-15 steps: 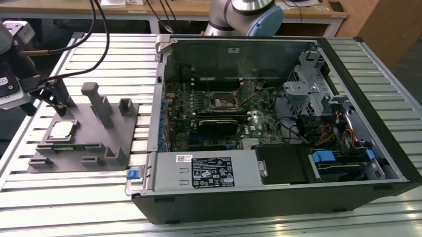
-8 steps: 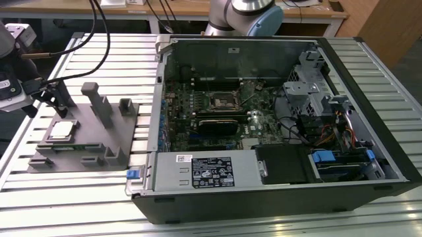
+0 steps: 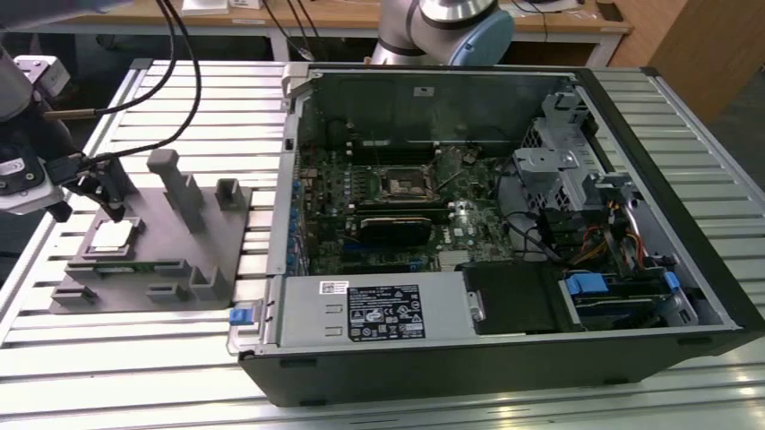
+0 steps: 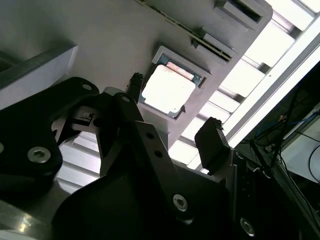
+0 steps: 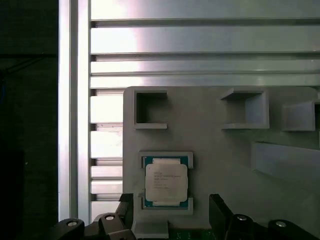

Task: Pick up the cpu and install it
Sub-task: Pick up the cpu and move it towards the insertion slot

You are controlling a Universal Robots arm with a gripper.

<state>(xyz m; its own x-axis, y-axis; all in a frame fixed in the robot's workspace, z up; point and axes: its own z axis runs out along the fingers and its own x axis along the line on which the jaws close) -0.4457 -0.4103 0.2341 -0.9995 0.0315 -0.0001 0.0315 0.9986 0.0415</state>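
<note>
Silvery-white on top, the small flat square cpu point(image 3: 111, 236) is lying flat in a square recess of the grey moulded plastic tray point(image 3: 153, 249). In the exterior view the tray is sitting on the slatted aluminium bench point(image 3: 203, 116), just beside the open black computer case point(image 3: 478, 381) at about its nine o'clock.

The black gripper point(image 3: 88, 213) is hanging over the tray, at roughly eleven o'clock of the cpu in the exterior view and close above it. Its two dark fingers point(image 5: 220, 210) are spread wide and pinching nothing.

In both wrist views the cpu point(image 5: 166, 182) point(image 4: 167, 90) is showing between the two fingers point(image 4: 212, 145), with the gripper point(image 5: 171, 197) point(image 4: 173, 100) straddling the recess. A gap of grey tray is showing on each side of the chip, so the fingers are standing apart from it.

A long green memory stick point(image 3: 116, 266) is lying in the tray at about six o'clock of the cpu in the exterior view, just beside the recess.

Inside the case, the black square-framed motherboard socket point(image 3: 400, 184) is sitting on the board at about three o'clock of the tray, well apart from the cpu
</note>
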